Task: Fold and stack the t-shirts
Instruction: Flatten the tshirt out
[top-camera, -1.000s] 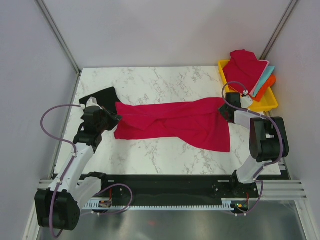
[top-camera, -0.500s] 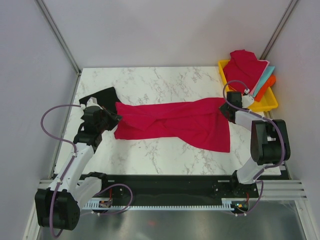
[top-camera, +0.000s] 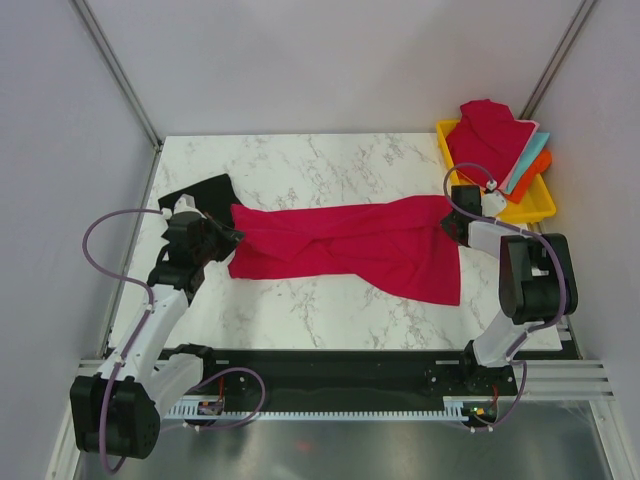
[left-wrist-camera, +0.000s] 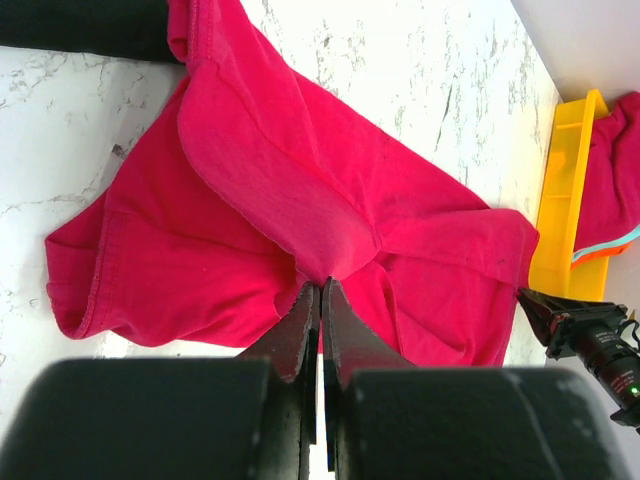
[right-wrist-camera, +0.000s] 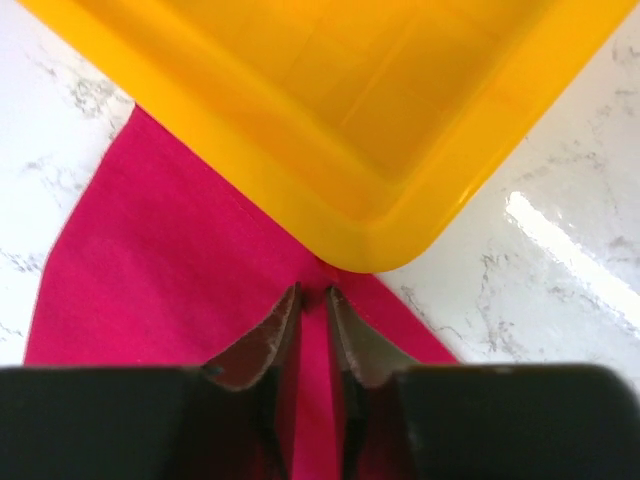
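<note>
Crimson shirt (top-camera: 350, 245) lay spread, unfolded, across the surface (top-camera: 300, 165). My left end effector (left-wrist-camera: 320, 287) was shut and empty above one end; my right end effector (right-wrist-camera: 312, 296), narrowly apart, straddled the other beside the yellow tray (right-wrist-camera: 330, 130). Next, likely: pinch, then fold.

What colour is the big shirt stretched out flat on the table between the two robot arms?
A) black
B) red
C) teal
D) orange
B: the red shirt is the one spread across the middle of the table. The black shirt lies off at the far left, and the teal shirt and orange shirt sit in the yellow tray.
</note>
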